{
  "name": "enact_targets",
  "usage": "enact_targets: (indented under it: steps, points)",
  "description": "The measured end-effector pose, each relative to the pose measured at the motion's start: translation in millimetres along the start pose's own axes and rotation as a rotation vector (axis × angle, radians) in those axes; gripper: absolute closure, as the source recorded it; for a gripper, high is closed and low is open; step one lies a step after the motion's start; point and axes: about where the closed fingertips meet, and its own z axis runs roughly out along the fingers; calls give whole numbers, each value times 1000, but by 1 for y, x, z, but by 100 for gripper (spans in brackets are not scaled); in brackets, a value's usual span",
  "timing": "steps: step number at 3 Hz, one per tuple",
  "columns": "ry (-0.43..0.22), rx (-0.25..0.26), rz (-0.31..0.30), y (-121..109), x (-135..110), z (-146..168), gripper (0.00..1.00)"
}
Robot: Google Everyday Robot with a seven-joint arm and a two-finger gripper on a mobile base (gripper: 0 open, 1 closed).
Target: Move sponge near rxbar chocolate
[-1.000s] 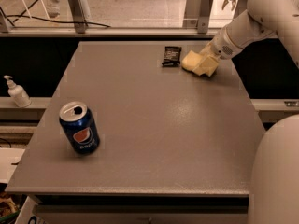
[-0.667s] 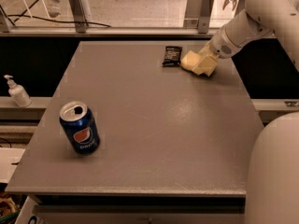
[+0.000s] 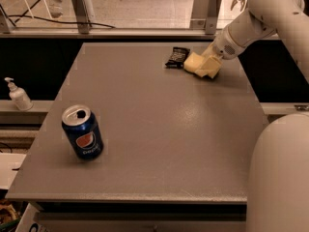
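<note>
The sponge [image 3: 194, 63] is a pale yellow foam block at the far right of the grey table [image 3: 159, 129]. It sits low at the table surface, right beside the rxbar chocolate [image 3: 177, 56], a small black wrapped bar just to its left. My gripper [image 3: 211, 66] reaches down from the white arm at the upper right and is opening at the sponge's right end. The part of the sponge inside the gripper is hidden.
A blue Pepsi can [image 3: 82, 132] stands upright near the table's front left. A white pump bottle [image 3: 18, 94] stands on a ledge left of the table. The white robot body [image 3: 280, 178] fills the lower right. A railing runs behind the far edge.
My gripper has moved a little to the left with the sponge, so the sponge now lies closer to the black bar. The can has not moved, but the bar has turned a little.
</note>
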Motion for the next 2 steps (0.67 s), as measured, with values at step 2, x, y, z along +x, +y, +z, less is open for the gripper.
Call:
enact_targets:
  steps: [2]
  points:
    - [5, -30, -7, 2, -14, 8, 13]
